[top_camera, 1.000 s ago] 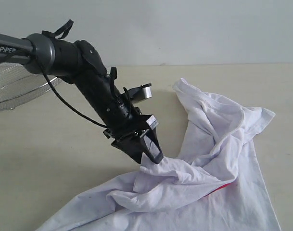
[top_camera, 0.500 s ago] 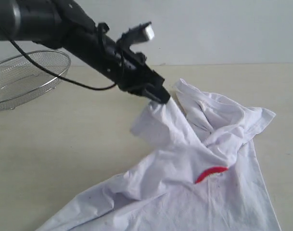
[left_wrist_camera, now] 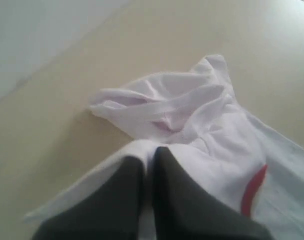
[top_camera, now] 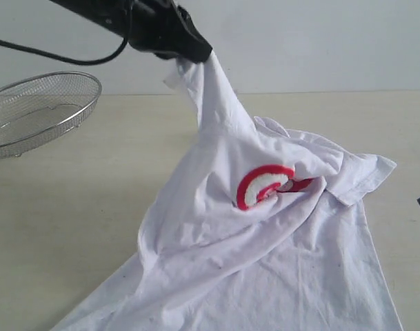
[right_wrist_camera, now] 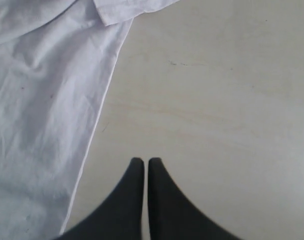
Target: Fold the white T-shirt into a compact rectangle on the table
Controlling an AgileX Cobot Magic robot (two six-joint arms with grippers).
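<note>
Exterior view: the worktop [top_camera: 72, 227] is pale beige and wide. It runs back to a plain light wall [top_camera: 320, 41]. There is bare surface left of the cloth, behind it, and in a strip along the right side.

The white T-shirt [top_camera: 265, 262] sits right of centre. One pinched point hangs high in the air and the rest drapes down onto the worktop like a tent. Its long axis runs from that raised peak at upper centre-left down toward the lower right. The spread lower part passes out of the bottom edge of the view. A folded edge of the shirt juts out to the right, well short of the worktop's far edge. A red-and-white print [top_camera: 265, 185] faces up on the slope, partly curled under a fold.

A wire-mesh basket [top_camera: 37, 110] stands at the far left, well apart from the shirt.

The left gripper [top_camera: 196, 54] is up near the top, its jaws clamped on the shirt's peak. In the left wrist view, which is blurred, the left gripper [left_wrist_camera: 151, 152] has its jaws pressed together with white cloth coming out at the tips.

Right wrist view: the right gripper [right_wrist_camera: 146, 162] has its jaws together with nothing between them. It is over bare worktop [right_wrist_camera: 231, 100], just beside the shirt's [right_wrist_camera: 42, 110] hemmed side edge.
</note>
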